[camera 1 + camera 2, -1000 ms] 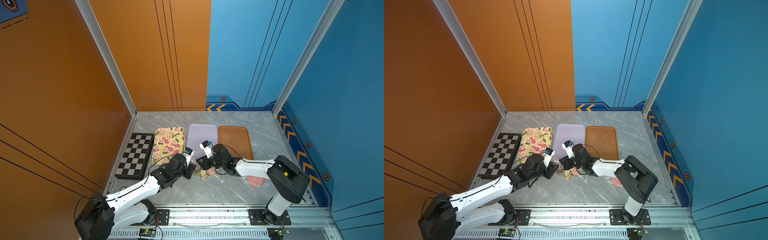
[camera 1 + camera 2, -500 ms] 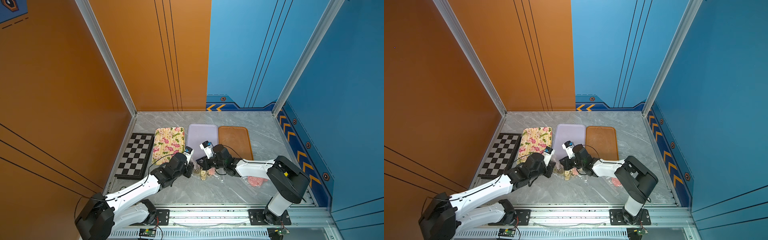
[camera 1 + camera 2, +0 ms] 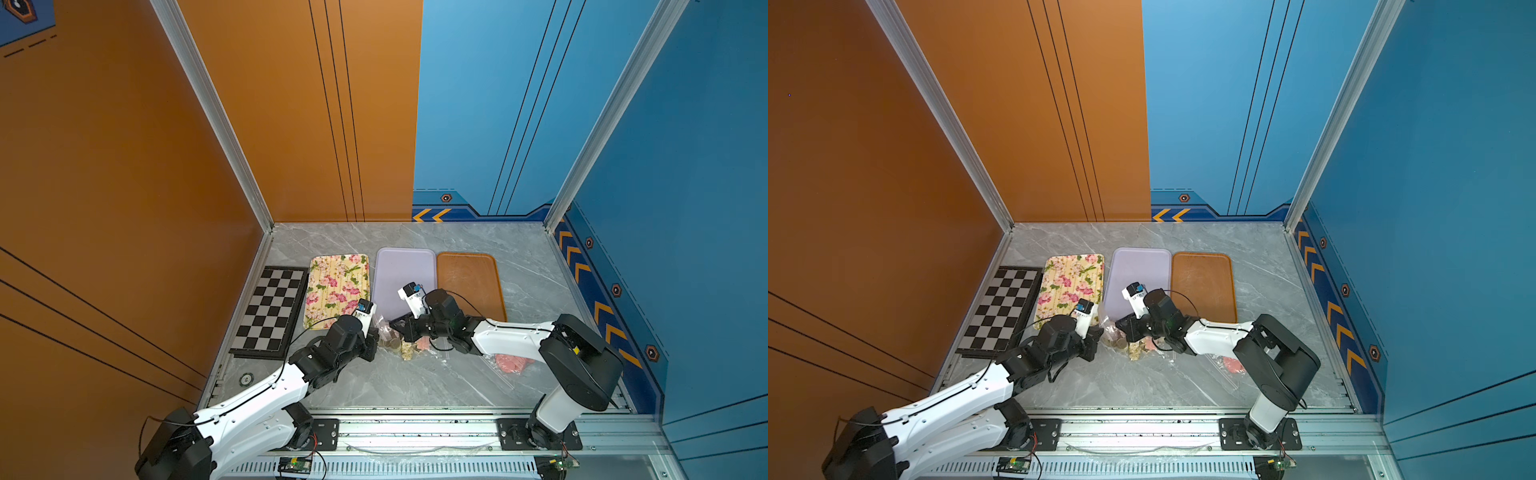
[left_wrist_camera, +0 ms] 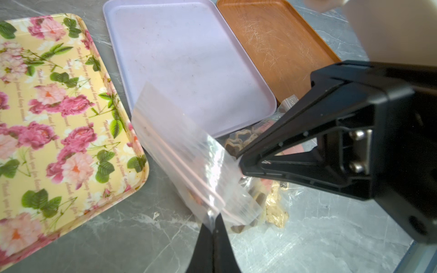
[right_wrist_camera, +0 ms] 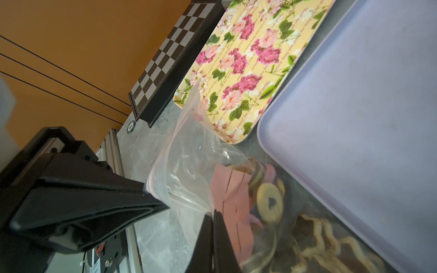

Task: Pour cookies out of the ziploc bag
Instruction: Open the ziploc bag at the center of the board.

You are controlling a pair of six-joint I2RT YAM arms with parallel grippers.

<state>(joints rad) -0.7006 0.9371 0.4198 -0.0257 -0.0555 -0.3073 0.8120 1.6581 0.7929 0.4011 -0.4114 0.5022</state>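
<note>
My left hand [image 4: 212, 224] and right hand [image 5: 214, 214] are both clamped on the mouth of the bag [image 4: 189, 151]. The cookies [image 5: 269, 203] are all inside, so I judge opening and pouring remain.

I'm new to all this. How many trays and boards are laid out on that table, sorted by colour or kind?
floral tray: 1
lilac tray: 1
brown tray: 1
chessboard: 1
Total: 4
</note>
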